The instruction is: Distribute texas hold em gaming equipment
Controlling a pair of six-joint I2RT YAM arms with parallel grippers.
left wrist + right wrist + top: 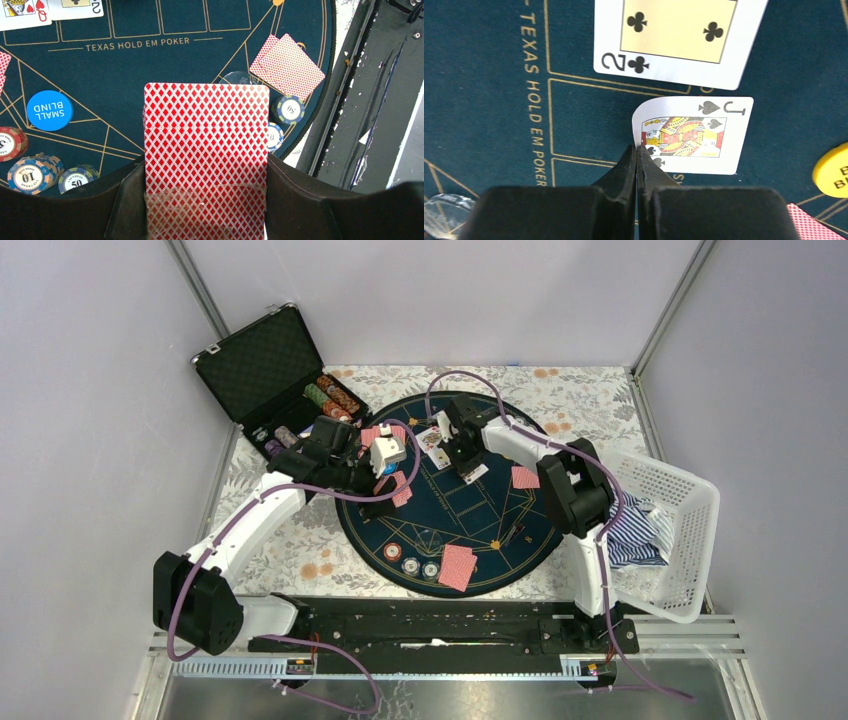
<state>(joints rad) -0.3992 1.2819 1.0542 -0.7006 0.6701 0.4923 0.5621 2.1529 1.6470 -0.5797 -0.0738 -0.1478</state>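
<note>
My left gripper point(206, 169) grips a deck of red-backed playing cards point(206, 130), held above the round blue poker mat point(450, 525); in the top view it point(388, 490) is over the mat's left side. My right gripper point(638, 149) is shut and pinches the lower left corner of a face-up jack of spades point(704, 135), just below a face-up 2 of clubs point(679, 37); in the top view it point(468, 468) is over the mat's middle. A blue small-blind disc point(49, 110), a yellow disc point(834, 170) and striped chips point(32, 172) lie on the mat.
An open black case point(262, 365) holding chip rows point(332, 395) stands at the back left. A white basket point(690, 500) with striped cloth point(635, 530) sits at the right. Face-down card pairs point(458, 566) and chips point(410, 562) lie near the mat's front.
</note>
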